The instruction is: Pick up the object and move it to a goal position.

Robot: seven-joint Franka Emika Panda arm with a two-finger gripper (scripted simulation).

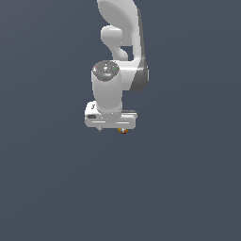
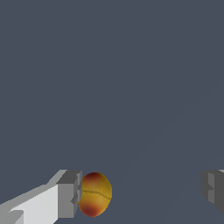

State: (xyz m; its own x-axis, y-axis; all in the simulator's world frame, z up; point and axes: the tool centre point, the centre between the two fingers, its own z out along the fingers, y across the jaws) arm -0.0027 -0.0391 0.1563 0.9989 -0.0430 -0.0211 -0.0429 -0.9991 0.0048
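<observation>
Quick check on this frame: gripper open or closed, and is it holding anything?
Gripper: open, holding nothing. The ball sits between the fingers, right against one finger, with a wide gap to the other.

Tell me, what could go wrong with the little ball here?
The ball sits right against one finger, with the other finger far off. Closing the open end effector might nudge it so it rolls away. In the exterior view it barely peeks out, so watching it is hard.
</observation>
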